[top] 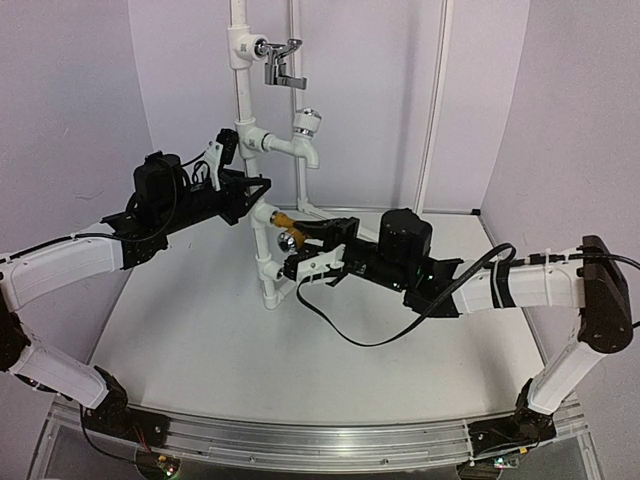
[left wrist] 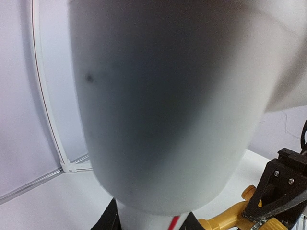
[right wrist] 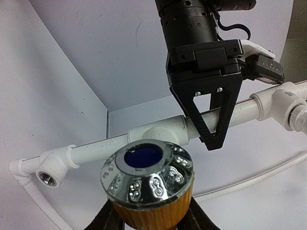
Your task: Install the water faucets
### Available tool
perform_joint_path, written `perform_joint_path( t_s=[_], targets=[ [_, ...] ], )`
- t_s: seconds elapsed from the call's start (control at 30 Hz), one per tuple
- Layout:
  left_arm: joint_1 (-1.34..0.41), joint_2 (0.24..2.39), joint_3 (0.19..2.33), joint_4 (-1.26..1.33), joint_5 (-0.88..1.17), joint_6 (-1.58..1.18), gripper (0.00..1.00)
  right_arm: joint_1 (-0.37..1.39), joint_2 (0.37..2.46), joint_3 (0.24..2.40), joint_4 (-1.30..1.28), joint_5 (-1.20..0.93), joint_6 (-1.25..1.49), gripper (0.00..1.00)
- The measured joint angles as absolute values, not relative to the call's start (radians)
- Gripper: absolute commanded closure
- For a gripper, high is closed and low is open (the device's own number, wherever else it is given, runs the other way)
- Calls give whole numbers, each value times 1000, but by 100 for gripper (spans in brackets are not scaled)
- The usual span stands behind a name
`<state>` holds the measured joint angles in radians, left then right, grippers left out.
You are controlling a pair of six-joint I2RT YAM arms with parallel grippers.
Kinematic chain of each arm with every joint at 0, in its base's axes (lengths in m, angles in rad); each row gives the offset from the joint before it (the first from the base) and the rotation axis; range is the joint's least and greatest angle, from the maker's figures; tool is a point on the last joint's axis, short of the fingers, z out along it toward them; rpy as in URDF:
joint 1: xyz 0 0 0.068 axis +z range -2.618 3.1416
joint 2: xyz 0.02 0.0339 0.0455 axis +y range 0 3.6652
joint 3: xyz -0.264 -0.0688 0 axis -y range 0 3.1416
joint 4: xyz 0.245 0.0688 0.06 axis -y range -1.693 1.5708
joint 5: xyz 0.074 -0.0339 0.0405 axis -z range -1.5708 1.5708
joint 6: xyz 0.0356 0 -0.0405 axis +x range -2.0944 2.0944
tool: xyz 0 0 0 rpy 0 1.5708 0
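Observation:
The golden-brass tap [top: 283, 221] with its silvery knob [right wrist: 147, 179] sits against a lower fitting of the white pipe stand [top: 262, 255]. My right gripper [top: 298, 246] is shut on the tap's ribbed brass knob, with a finger on each side in the right wrist view [right wrist: 148, 221]. My left gripper [top: 250, 190] is shut on the upright white pipe just above that fitting. The pipe fills the left wrist view [left wrist: 168, 96], with the brass tap [left wrist: 230, 218] at the bottom right. How far the tap's thread sits in the fitting is hidden.
A chrome lever tap [top: 285, 65] and a white plastic tap [top: 305, 135] are mounted higher on the stand. An open threaded socket [right wrist: 48, 176] shows at the pipe's end. White walls close in behind and on both sides. A black cable [top: 340, 335] loops over the table.

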<state>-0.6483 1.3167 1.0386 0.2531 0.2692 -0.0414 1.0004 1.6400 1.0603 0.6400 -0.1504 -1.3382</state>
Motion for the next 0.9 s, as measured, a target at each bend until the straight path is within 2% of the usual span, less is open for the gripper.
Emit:
perform_joint_path(
  t_s=[0.23, 0.6, 0.9],
  targets=[
    [-647, 1317, 1039, 253, 269, -42, 100, 1002, 1645, 1061, 660, -135, -1335, 99],
    [-643, 1319, 1039, 254, 271, -43, 100, 1012, 1655, 1068, 671, -107, -1219, 100],
    [-633, 1324, 1039, 262, 276, -47, 100, 1040, 1679, 1086, 697, -27, -970, 100]
  ],
)
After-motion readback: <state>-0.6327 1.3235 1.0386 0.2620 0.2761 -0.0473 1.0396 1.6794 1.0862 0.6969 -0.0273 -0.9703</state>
